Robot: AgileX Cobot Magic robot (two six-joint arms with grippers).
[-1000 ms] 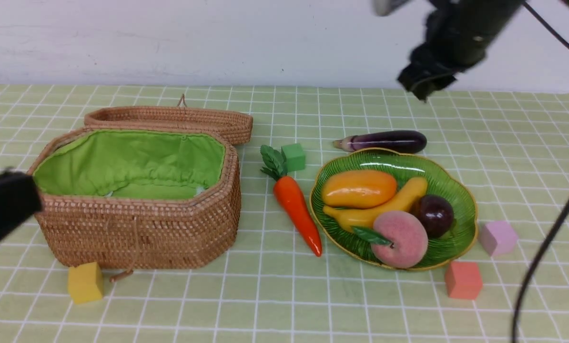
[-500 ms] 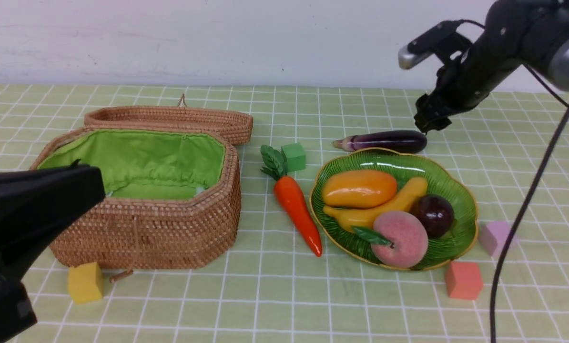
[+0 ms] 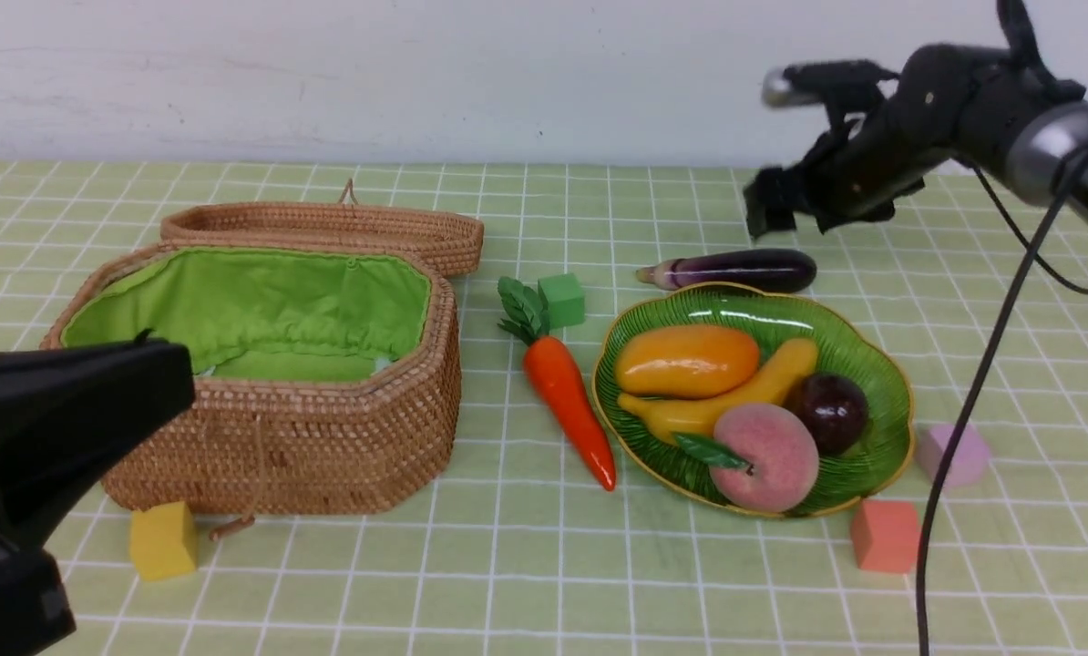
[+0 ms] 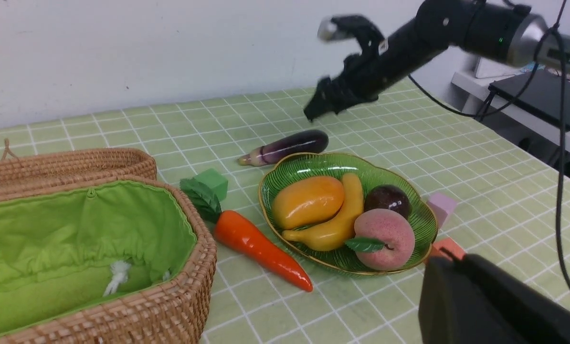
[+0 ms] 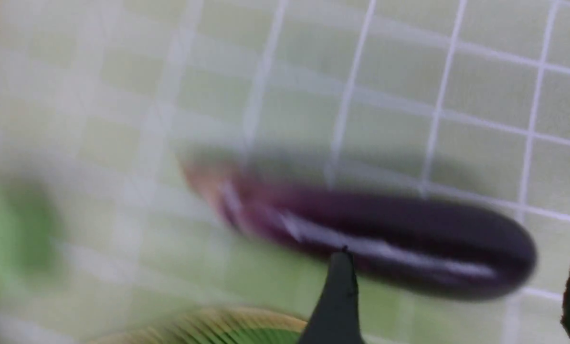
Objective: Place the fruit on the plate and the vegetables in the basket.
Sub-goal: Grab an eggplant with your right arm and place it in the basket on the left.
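Splayed right claw (image 3: 763, 211) above eggplant (image 3: 735, 270)

The eggplant (image 5: 375, 243) is smeared by motion blur in the right wrist view; the left arm (image 3: 52, 428) hides the basket's (image 3: 325, 437) near-left corner.

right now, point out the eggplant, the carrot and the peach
eggplant (image 3: 735, 270), front view, middle of its purple body
carrot (image 3: 569, 410), front view, middle of its orange body
peach (image 3: 770, 456), front view, centre of its pink skin
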